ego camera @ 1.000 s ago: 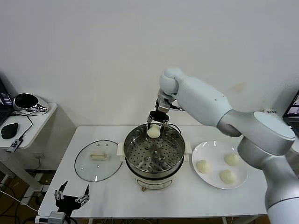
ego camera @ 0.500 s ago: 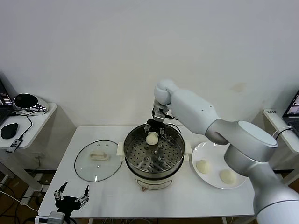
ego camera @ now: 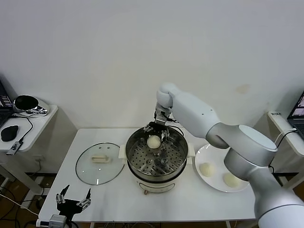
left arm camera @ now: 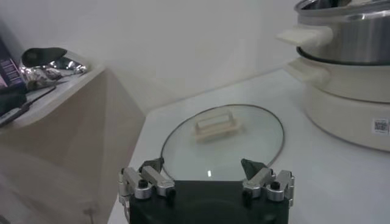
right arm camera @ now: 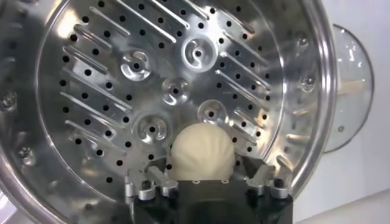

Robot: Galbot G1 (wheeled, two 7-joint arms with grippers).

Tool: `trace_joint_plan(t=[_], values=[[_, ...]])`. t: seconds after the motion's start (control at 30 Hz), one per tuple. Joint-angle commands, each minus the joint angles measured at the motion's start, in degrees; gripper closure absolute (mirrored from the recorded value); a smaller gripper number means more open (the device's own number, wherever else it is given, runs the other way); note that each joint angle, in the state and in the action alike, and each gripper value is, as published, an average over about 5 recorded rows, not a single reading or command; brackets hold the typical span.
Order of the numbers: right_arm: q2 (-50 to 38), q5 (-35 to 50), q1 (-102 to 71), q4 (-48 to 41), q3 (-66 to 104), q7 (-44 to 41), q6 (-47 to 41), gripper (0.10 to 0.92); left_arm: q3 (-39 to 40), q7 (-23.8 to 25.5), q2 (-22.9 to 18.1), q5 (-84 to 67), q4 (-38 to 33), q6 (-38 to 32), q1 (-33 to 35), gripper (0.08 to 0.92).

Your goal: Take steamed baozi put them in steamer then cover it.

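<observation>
Head view shows the right gripper (ego camera: 158, 129) over the far rim of the steamer (ego camera: 156, 159), centre of the frame, its jaws spread wide on either side of one baozi (ego camera: 153, 141) that rests on the perforated tray, let go rather than gripped. Three more buns (ego camera: 206, 169) lie on the white plate (ego camera: 204, 152) at the lower right, on the right arm's side, so that arm is nearer them. The cover (ego camera: 99, 163) lies flat on the desk (ego camera: 190, 202) left of the pot, nearer the left gripper (ego camera: 72, 199), which waits open at the lower left. A small code sticker on the steamer base (left arm camera: 380, 126) is too small to read.
</observation>
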Motion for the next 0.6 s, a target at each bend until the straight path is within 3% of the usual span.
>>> trace_joint_plan(t=[0.03, 0.2, 0.33, 0.6], values=[[-7.4, 9.1, 3.7, 8.1, -0.9, 0.4, -5.6, 0.203, 0.4, 0.3, 0.0, 0.1, -0.2, 0.3, -0.1, 0.177], [-18.4, 18.0, 10.0, 18.2, -6.5, 7.1, -17.3, 0.203, 0.6, 1.0, 0.3, 0.0, -1.1, 0.9, -0.4, 0.177], [-30.1, 22.4, 16.2, 29.5, -14.9, 13.5, -37.8, 0.203, 0.9, 1.2, 0.1, -0.2, -1.1, 1.4, -0.9, 0.177], [-47.4, 25.1, 13.8, 42.3, -16.5, 8.2, -68.6, 0.203, 2.3, 1.5, 0.4, 0.0, -1.4, 1.9, -1.5, 0.177]])
